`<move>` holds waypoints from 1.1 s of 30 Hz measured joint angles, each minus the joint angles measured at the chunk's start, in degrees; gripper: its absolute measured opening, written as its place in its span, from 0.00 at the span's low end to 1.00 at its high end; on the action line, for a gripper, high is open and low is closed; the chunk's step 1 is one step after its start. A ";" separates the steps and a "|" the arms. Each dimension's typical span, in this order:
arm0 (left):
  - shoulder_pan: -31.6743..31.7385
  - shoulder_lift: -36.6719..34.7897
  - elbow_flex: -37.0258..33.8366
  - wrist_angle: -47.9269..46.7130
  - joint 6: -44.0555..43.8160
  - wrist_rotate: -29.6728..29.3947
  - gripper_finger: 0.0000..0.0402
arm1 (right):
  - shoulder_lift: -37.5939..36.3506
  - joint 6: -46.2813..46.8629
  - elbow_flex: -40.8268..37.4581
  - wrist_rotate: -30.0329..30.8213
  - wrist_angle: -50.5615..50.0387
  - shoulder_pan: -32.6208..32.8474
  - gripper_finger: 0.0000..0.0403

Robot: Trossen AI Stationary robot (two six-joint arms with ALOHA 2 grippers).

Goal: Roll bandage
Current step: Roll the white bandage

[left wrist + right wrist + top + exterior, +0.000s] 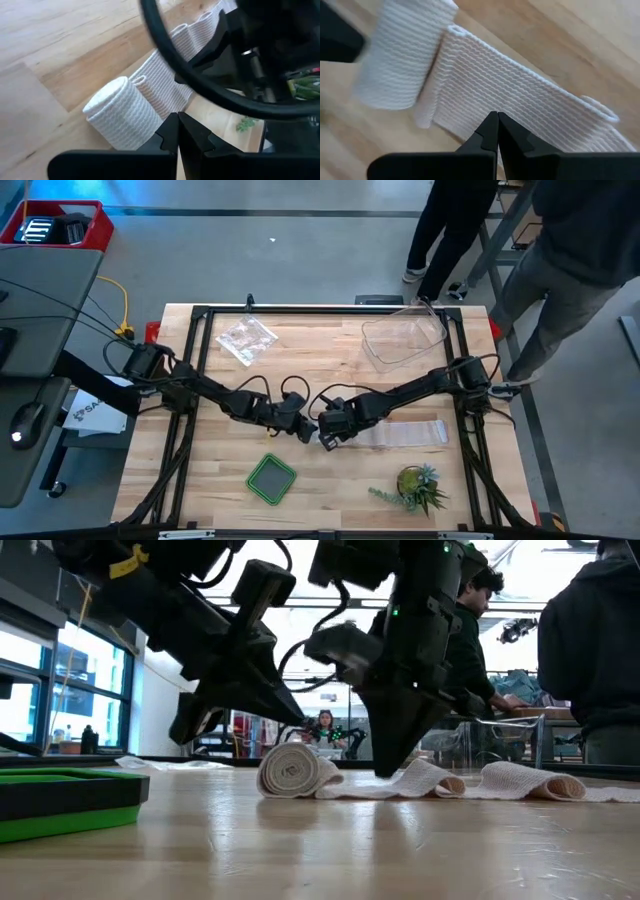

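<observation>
The white gauze bandage lies on the wooden table, partly rolled. Its roll rests on its side at the strip's left end, and the loose strip runs wrinkled toward the table's right edge. My left gripper is shut and slants down just above and beside the roll; in the low view a small gap shows between them. My right gripper is shut and points steeply down onto the strip right next to the roll. My right gripper has its shut fingertips just above the flat strip, a short way to the right of the roll. It comes from above, tilted a little. The strip lies on the table under the tips, slack and humped farther right.
A crinkly clear bag and a clear plastic tub sit at the far side. A green tray and a small plant stand near the front edge. People stand beyond the table's far right corner.
</observation>
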 joint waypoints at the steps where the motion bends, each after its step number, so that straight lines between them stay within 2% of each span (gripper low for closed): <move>1: 0.28 0.00 0.00 0.10 0.37 0.27 0.00 | -0.94 0.00 0.00 0.56 -1.01 -0.03 0.00; 8: 0.74 0.00 0.00 -0.03 0.55 0.74 0.00 | -6.85 -1.40 0.02 2.29 -11.81 0.53 0.00; 10: 0.74 0.00 0.00 -0.11 0.65 1.85 0.00 | -6.96 -2.16 -0.13 1.00 -13.81 1.58 0.00; 13: 0.72 0.00 0.00 -0.28 1.18 2.89 0.00 | -7.43 -0.32 -4.31 -2.71 -12.76 3.61 0.00; 16: 0.73 -0.11 0.00 -0.23 1.49 3.56 0.00 | -11.00 7.23 -11.09 -3.71 -10.82 6.42 0.00; 22: 0.96 -0.22 0.00 -0.06 1.47 4.26 0.00 | -26.67 27.51 -24.39 0.93 -6.68 12.45 0.00; 25: 1.22 -0.24 0.00 -0.06 1.48 4.97 0.00 | -32.93 33.40 -30.29 1.18 -6.54 14.95 0.00; 28: 1.57 -0.24 0.00 -0.08 1.47 6.08 0.00 | -36.38 39.75 -37.07 -0.05 -5.98 16.81 0.00; 33: 1.74 -0.26 0.00 -0.01 0.02 7.06 0.00 | -38.18 46.01 -45.36 1.13 4.47 17.65 0.00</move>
